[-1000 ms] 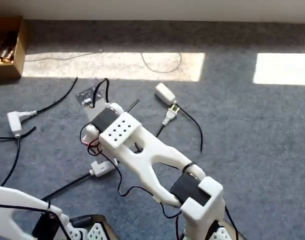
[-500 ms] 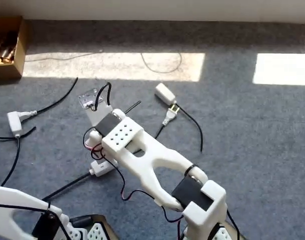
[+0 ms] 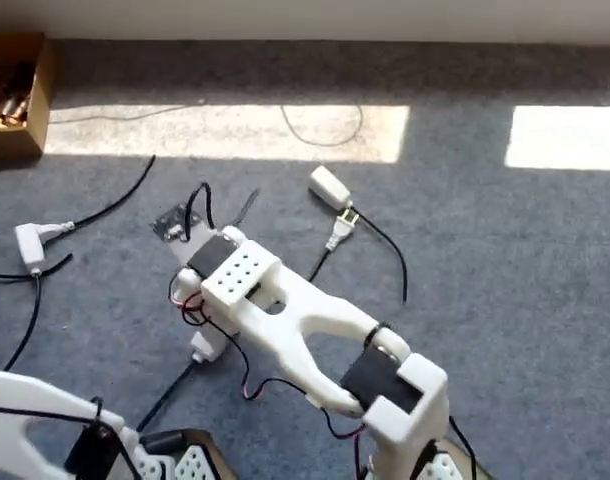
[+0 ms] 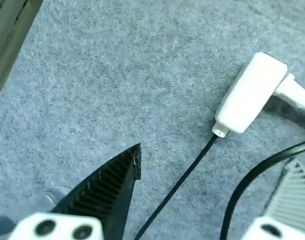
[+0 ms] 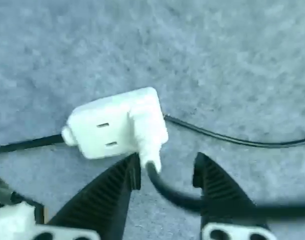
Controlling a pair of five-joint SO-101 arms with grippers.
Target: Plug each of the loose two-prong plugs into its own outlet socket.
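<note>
Nearest, at the bottom left of the high view, part of a white arm. In the left wrist view, the left gripper (image 4: 212, 162), jaws spread wide above grey carpet (image 4: 117, 75) and a thin black cord (image 4: 175, 187). Just beyond, toward the upper right there, a white rectangular block (image 4: 248, 95) lying flat, the thin cord leaving its nub end, a second white piece (image 4: 295, 92) at its other end; cannot tell whether seated. From the bottom right of the high view, the white right arm (image 3: 305, 320) stretched toward centre left, ending over a white outlet socket (image 3: 207, 345) on the carpet. Seen from the right wrist: right gripper (image 5: 167, 162) low beside that socket, two slots facing up, jaws parted, a thick black cord (image 5: 172, 197) crossing the gap between the black ribbed fingers (image 5: 105, 200), not pinched. White plug body (image 5: 150, 127) tight against the socket's end, prongs hidden. Farther, at the high view's centre, a loose white two-prong plug (image 3: 337, 235), bare prongs pointing at a small white socket block (image 3: 329, 186) just beside it. Farthest, in the upper left corner, an open wooden box (image 3: 40, 100) holding dark items too small to make out.
</note>
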